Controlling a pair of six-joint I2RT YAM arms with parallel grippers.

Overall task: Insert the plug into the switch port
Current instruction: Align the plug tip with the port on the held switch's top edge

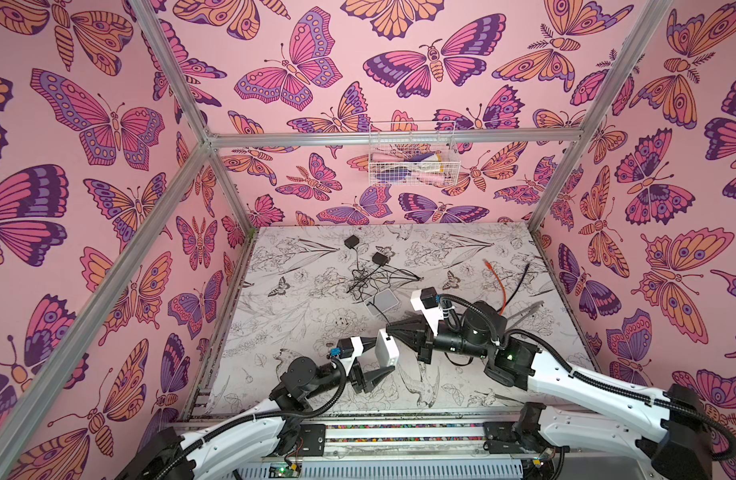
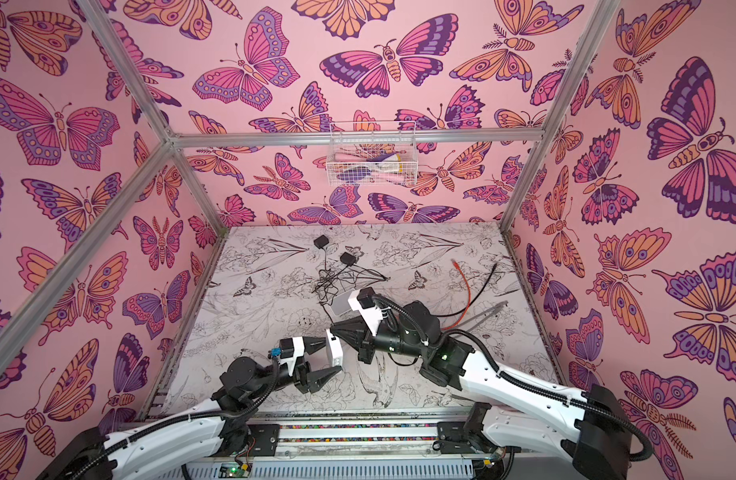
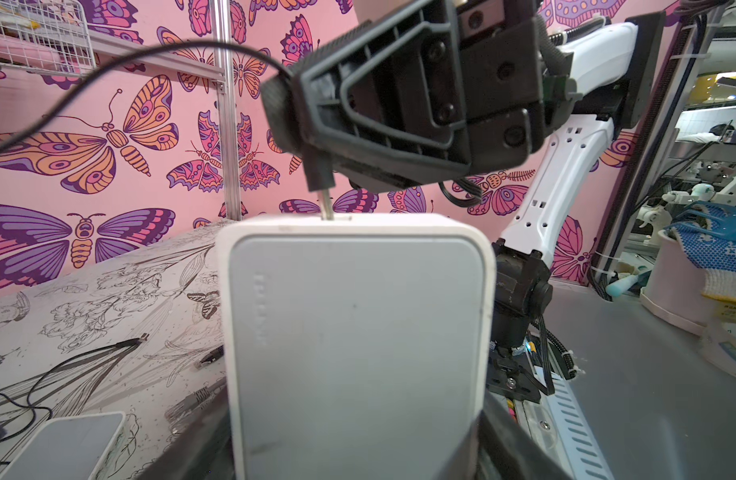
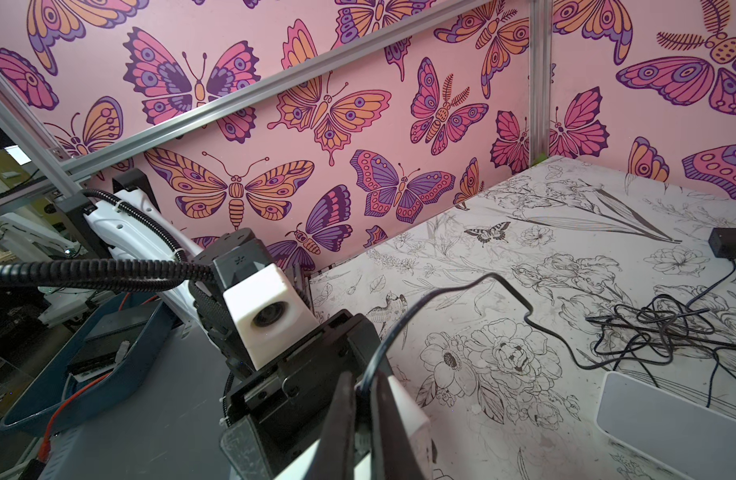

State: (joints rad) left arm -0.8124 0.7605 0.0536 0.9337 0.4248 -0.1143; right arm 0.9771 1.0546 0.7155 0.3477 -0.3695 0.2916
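We are right in the middle of the floral-print tabletop (image 1: pixel 300 307), and the two arms meet nose to nose. The left end effector (image 2: pixel 332 356) is grasping the white rectangular plastic switch (image 3: pixel 358 332), one finger on either side of the casing. Facing it, the right end effector (image 1: pixel 393 331) is clenched tight on the small black barrel plug (image 3: pixel 318 170). The plug's thin black cable (image 4: pixel 482 282) trails back towards the tangle of black cables (image 1: pixel 362 278).

Now look at the left wrist view: the plug's bare metal pin (image 3: pixel 327 203) points straight at the switch's narrow end face and meets it. From this angle we cannot tell whether the pin sits in the port or only touches the rim.

Behind the action, a second flat light-grey box (image 1: pixel 383 301) lies on the tabletop just beside the tangle. Two small black adapters (image 1: pixel 352 242) sit further back. An orange network cable (image 1: pixel 497 282) stretches out on the right.
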